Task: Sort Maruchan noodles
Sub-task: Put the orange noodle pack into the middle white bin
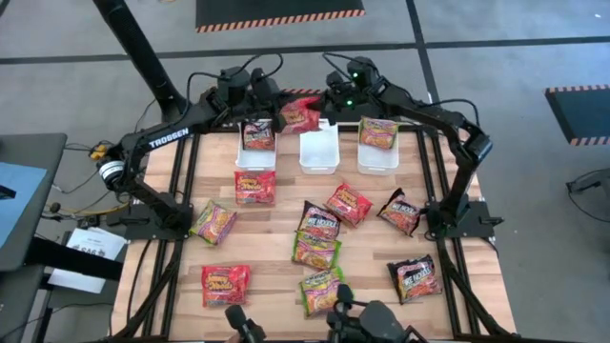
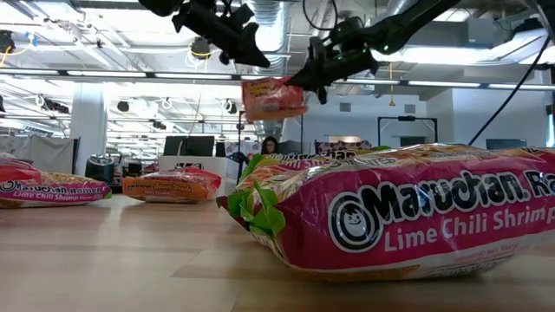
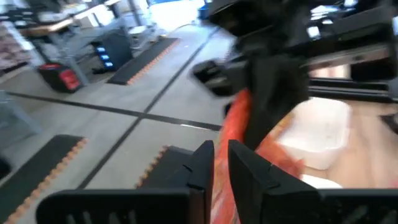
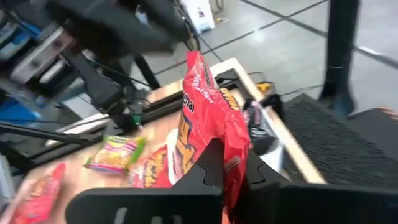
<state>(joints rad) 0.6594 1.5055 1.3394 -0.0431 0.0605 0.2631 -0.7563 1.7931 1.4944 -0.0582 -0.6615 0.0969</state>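
High view, and down at the near edge of the table (image 1: 162, 286) a green packet (image 1: 321, 290) sits beside a dark one (image 1: 415, 278) to its right and a red one (image 1: 226, 284) to its left. Mid-table, more noodle packets are scattered: a green one (image 1: 213, 223) at left, a dark one (image 1: 320, 222) in the centre, a red one (image 1: 348, 203) just beyond it. Farther back, three white bins (image 1: 318, 152) stand in a row; the left bin (image 1: 256, 145) holds a packet, the right bin (image 1: 377, 152) has one lying across its top.

Now the action, at the far edge above the bins: a red packet (image 1: 299, 115) hangs in the air between both arms. The right gripper (image 4: 229, 163) is pinched tight on its upper edge. The left gripper (image 3: 221, 163) sits right against the same packet with its fingers narrow; whether it grips or has let go, I cannot tell.

The risk here looks like the handover itself. If both pull at once, the crinkly wrapper could tear or slip free. And the right's thin edge pinch could let it swing and drop outside the bins.
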